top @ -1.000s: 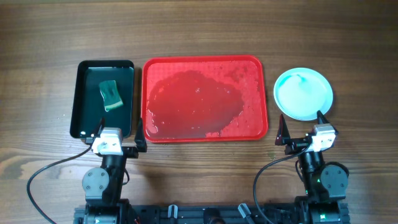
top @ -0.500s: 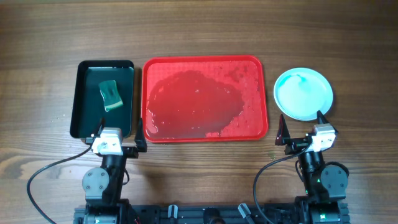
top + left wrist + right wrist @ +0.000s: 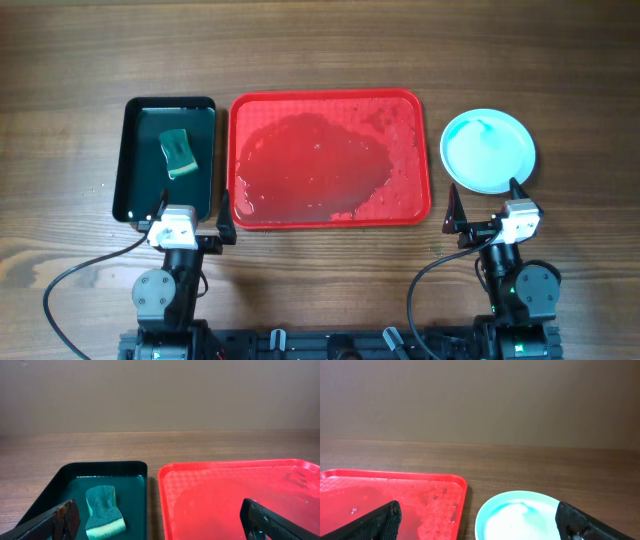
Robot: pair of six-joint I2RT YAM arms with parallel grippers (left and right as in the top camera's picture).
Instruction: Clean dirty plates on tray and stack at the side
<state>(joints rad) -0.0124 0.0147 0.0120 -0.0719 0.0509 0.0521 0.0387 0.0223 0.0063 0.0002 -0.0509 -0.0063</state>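
The red tray [image 3: 400, 108] lies in the middle of the table, wet, with no plate on it; it also shows in the left wrist view [image 3: 170, 480] and the right wrist view [image 3: 455, 485]. A stack of plates [image 3: 488, 150] with a light cyan one on top sits on the table right of the tray, also in the right wrist view [image 3: 525, 517]; how many lie in the stack I cannot tell. My left gripper [image 3: 193, 206] is open and empty at the tray's near left corner. My right gripper [image 3: 487, 200] is open and empty just in front of the plates.
A dark green-black tray [image 3: 140, 115] left of the red tray holds a green sponge [image 3: 178, 154], also in the left wrist view [image 3: 104, 512]. Bare wooden table [image 3: 320, 45] lies beyond the trays.
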